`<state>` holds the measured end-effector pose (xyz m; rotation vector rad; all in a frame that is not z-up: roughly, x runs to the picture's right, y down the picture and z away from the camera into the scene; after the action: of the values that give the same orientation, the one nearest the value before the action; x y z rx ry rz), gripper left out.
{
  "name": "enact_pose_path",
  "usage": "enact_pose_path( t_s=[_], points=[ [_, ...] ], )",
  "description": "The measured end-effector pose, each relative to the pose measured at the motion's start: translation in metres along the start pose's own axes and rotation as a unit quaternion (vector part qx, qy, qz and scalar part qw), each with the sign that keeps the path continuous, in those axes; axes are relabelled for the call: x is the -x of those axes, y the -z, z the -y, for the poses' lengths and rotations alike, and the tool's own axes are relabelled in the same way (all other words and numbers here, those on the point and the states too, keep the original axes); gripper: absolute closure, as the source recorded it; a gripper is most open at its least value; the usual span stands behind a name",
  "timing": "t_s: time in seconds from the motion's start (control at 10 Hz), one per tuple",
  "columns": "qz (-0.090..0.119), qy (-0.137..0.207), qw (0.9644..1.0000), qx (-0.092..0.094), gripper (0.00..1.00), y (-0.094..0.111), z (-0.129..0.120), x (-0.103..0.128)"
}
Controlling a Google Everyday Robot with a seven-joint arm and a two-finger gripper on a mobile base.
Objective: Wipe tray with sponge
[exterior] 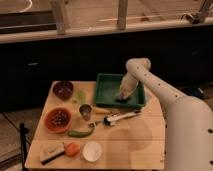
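Note:
The green tray [107, 90] sits at the back of the wooden table, right of centre. My white arm reaches in from the right, and the gripper [121, 97] is down inside the tray near its front right part. A small pale thing under the gripper may be the sponge, but I cannot make it out.
On the table lie a dark bowl [63, 89], an orange bowl [58, 119] with dark contents, a metal cup [85, 110], a green pepper [81, 132], a white-handled utensil [119, 118], a white disc [92, 150], an orange item [73, 148] and a board with a knife [50, 152]. A dark cabinet wall stands behind.

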<state>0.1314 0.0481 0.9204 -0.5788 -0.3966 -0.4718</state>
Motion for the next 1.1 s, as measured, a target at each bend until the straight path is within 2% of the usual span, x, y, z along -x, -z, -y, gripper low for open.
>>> enact_pose_path(
  t_s=[1.1],
  points=[
    [0.000,0.030,0.9995,0.004,0.97,-0.0043,-0.0009,0.0004]
  ],
)
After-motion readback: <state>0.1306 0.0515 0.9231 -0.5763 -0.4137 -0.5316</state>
